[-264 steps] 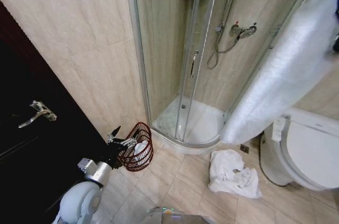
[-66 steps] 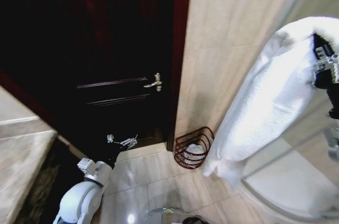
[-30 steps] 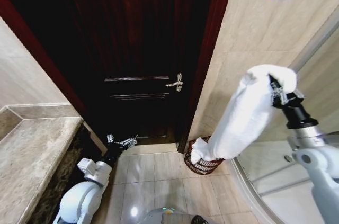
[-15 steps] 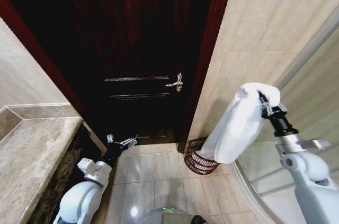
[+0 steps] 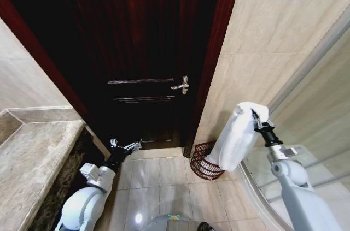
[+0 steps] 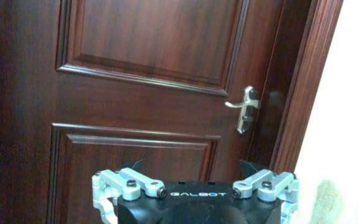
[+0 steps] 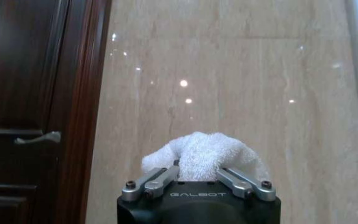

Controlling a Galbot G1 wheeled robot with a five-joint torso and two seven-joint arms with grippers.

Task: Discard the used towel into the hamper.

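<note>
Holding the white towel (image 5: 236, 135) pinched at its top between the fingers of our right end effector (image 5: 255, 117), we let it hang down over the hamper (image 5: 203, 163), its lower end covering part of the hamper's rim. The hamper stands on the tiled floor (image 5: 164, 179) against the beige wall, just beside the dark wooden door (image 5: 142, 61). Our left end effector (image 5: 127, 145) is low near the door, fingers spread apart and gripping nothing.

bathroom, beige tiled walls (image 5: 257, 40) and floor (image 5: 164, 179), glass shower enclosure (image 5: 314, 105), stone vanity worktop (image 5: 30, 160), dark wooden door (image 5: 142, 51)
</note>
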